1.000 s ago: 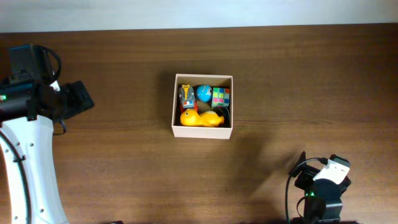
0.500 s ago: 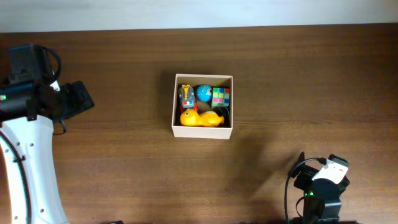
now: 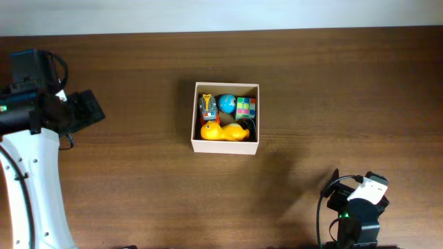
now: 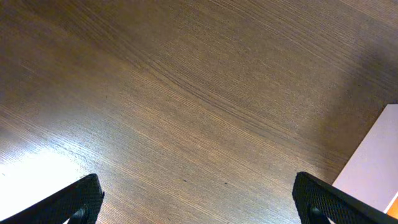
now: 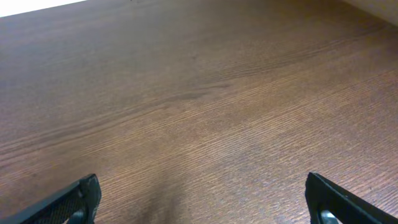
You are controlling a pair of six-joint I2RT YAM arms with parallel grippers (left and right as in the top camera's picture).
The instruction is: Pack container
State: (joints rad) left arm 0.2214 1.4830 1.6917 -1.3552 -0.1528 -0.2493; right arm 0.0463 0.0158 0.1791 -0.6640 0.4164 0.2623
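The container [image 3: 225, 146] sits mid-way on the surface [image 3: 332, 90], holding a yellow duck [image 3: 223, 132], blue ball [image 3: 226, 104] and colour cube [image 3: 245, 108]. Both arms' jaws gape empty, well apart from it. Packing looks done, so park without nudging the walls.

1. The container [image 3: 225, 146] is a square box with no lid. Its thin walls are cream-white and the inside is tan like cardboard.
2. It sits flat and upright on the brown worktop [image 3: 332, 90], near the middle and a bit toward the back.
3. Small toys fill it. A yellow duck [image 3: 223, 131] lies along the front wall.
4. Behind the duck is a row of three: an orange and grey toy [image 3: 207, 108] on the left, a blue ball [image 3: 226, 104] in the middle, and a cube of many colours [image 3: 246, 108] on the right.
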